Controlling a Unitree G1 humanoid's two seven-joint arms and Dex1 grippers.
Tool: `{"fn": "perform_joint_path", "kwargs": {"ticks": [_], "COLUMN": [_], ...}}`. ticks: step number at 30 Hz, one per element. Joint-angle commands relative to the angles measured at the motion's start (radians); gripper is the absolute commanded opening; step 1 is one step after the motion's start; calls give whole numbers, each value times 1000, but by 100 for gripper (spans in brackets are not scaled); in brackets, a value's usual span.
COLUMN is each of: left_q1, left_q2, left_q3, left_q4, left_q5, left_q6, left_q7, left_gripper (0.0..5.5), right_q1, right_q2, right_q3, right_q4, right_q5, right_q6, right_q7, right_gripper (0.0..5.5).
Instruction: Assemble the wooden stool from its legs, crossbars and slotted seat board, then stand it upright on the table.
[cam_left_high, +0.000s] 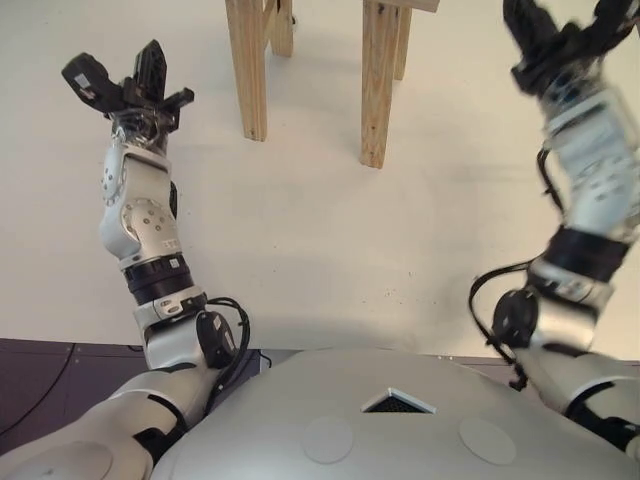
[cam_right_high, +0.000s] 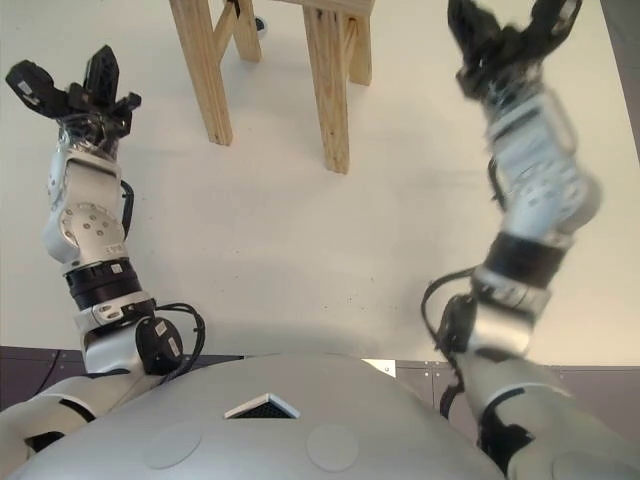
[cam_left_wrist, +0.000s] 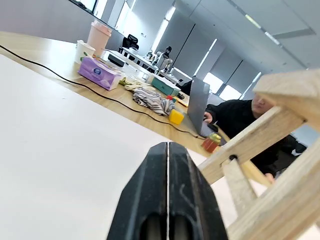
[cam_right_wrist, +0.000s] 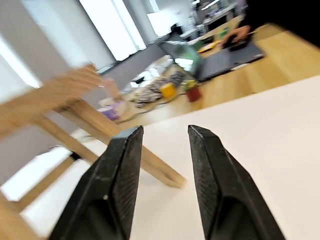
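The wooden stool (cam_left_high: 378, 90) stands upright on the white table (cam_left_high: 320, 230); its pale legs rise out of the top of the eye views, and a crossbar joins them in the left wrist view, where the stool (cam_left_wrist: 270, 135) is close by. My left gripper (cam_left_high: 150, 70) is raised over the table to the left of the stool, its fingers (cam_left_wrist: 168, 165) pressed together on nothing. My right gripper (cam_left_high: 565, 25) is held up to the right of the stool. Its fingers (cam_right_wrist: 120, 165) are apart with nothing between them, and the stool (cam_right_wrist: 65, 100) lies beyond them.
Behind the white table stands a long wooden desk (cam_left_wrist: 50, 50) with a cable, cups, a tissue pack, small items and a laptop (cam_left_wrist: 197, 102). The white table's front edge (cam_left_high: 60, 338) runs just before my torso. Open table surface lies between my arms.
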Motion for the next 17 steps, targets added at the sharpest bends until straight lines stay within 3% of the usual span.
{"fn": "perform_joint_path", "kwargs": {"ticks": [1, 6, 12, 17], "left_q1": [63, 47, 50, 66], "left_q2": [-16, -4, 49, 24], "left_q3": [-124, -168, -188, -190], "left_q4": [-89, -86, -104, -99], "left_q5": [68, 57, 54, 53], "left_q6": [-40, -11, 36, 11], "left_q7": [-30, -49, -86, -70], "left_gripper": [0, 0, 0, 0], "right_q1": [133, 178, 202, 145], "right_q2": [116, 190, 235, 214], "right_q3": [187, 236, 279, 219], "right_q4": [-44, -36, 4, 45], "right_q5": [-204, -287, -300, -214], "right_q6": [-181, -283, -350, -318], "right_q7": [-91, -148, -149, -99], "right_gripper": [88, 2, 2, 2]}}
